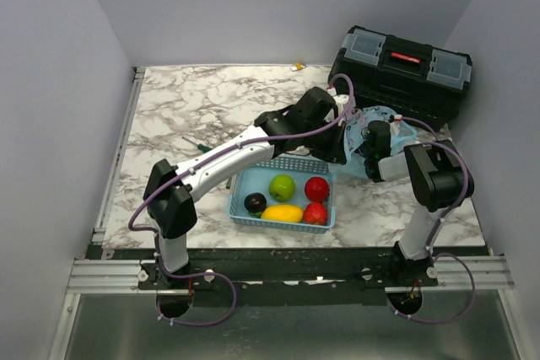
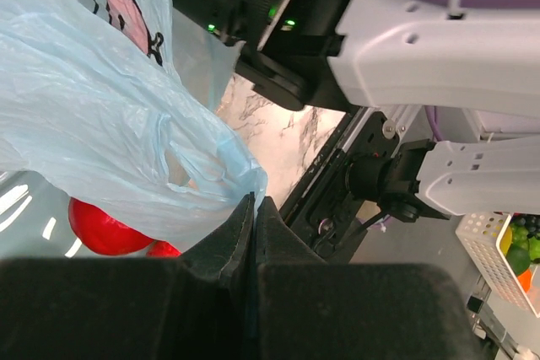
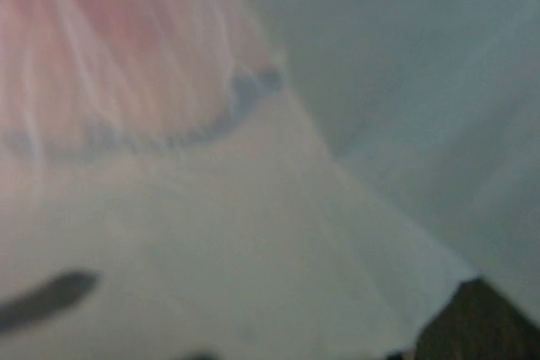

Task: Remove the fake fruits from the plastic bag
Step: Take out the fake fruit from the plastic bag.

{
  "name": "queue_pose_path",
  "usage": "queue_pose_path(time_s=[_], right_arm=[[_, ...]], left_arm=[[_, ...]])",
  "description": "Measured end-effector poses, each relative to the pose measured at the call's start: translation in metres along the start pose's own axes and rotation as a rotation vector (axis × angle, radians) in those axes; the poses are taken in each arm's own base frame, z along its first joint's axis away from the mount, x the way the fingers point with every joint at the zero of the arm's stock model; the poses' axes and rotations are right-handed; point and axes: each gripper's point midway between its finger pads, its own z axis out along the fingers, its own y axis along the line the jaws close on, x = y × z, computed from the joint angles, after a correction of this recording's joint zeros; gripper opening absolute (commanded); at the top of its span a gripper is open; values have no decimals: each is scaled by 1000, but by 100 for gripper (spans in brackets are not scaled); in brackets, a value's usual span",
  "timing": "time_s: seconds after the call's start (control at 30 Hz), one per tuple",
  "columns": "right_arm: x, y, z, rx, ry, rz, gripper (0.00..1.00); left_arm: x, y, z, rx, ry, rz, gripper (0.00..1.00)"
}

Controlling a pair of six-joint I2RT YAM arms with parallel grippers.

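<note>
left gripper clamped on plastic bag at table's 2 o'clock | right gripper at bag, i can't tell its jaws | fake fruits in basket at bag's 7 o'clock

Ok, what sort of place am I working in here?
Probably a lab robot test cell, not a home: plain grey walls box in a marble-patterned tabletop, an aluminium rail runs along its near edge, and a black toolbox sits far right.
</note>
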Motion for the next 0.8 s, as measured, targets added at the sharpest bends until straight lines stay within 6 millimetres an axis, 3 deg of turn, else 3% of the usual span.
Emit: queue_pose_path(time_s=[0.27,0.57,0.67,0.8], right_arm=[[1,10,38,-25,-11,102,69],[-4,28,79,-75,-40,240,69],[-7,28,85,-64,-55,269,63],[-8,23,91,-37,-66,286,41]], left_arm=[[6,-4,8,6,24,5,0],[10,-19,17,29,43,40,0],[8,-21,17,33,38,51,0],[8,-20,17,27,36,58,0]])
